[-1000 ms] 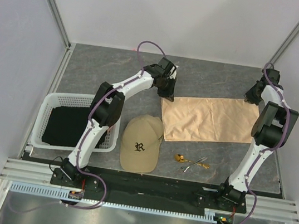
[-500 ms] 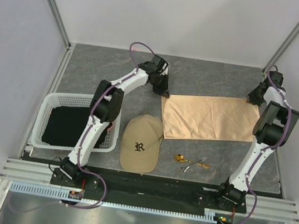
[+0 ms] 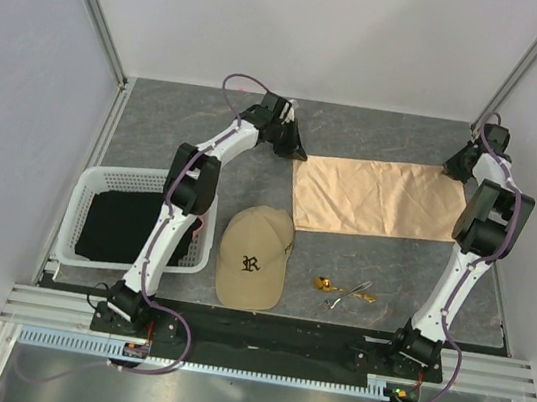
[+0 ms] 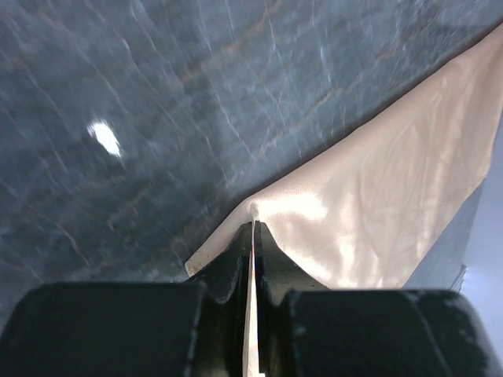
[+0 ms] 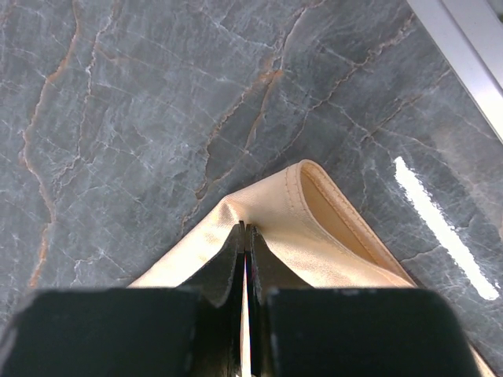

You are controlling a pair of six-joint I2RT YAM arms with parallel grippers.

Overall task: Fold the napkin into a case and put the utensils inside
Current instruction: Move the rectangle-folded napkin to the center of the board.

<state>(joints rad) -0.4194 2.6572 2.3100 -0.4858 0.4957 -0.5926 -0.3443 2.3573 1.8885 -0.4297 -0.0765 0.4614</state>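
The utensils (image 3: 344, 291) lie nearest the arm bases in a small loose cluster on the grey table (image 3: 390, 270). A gold spoon is at the left end, with silvery pieces touching or just beside it. They are well apart from both sets of fingers, on the near side of them, and closer to the right arm. A tan cap (image 3: 253, 257) sits to their left, well to the near side of the left fingers. Further left, a white basket (image 3: 83, 189) holds a black cloth (image 3: 118, 224), well apart from either gripper.

Beyond these, the napkin (image 3: 375, 197) lies spread nearly flat, its long side running from one gripper to the other. Its near edge is apart from the utensils.

The left gripper (image 3: 295, 153) is low over the table at the napkin's far left corner. In the left wrist view its fingers (image 4: 228, 267) are pressed almost together, with the thin cloth edge pinched in the slit between them. The cloth fans out ahead and to the right of the tips, and bare table lies to the left.

The right gripper (image 3: 450, 174) is at the far right corner. Its fingers (image 5: 224, 267) are likewise nearly closed on the cloth. Just ahead and to the right of the tips, the hemmed corner curls up into a small open loop.
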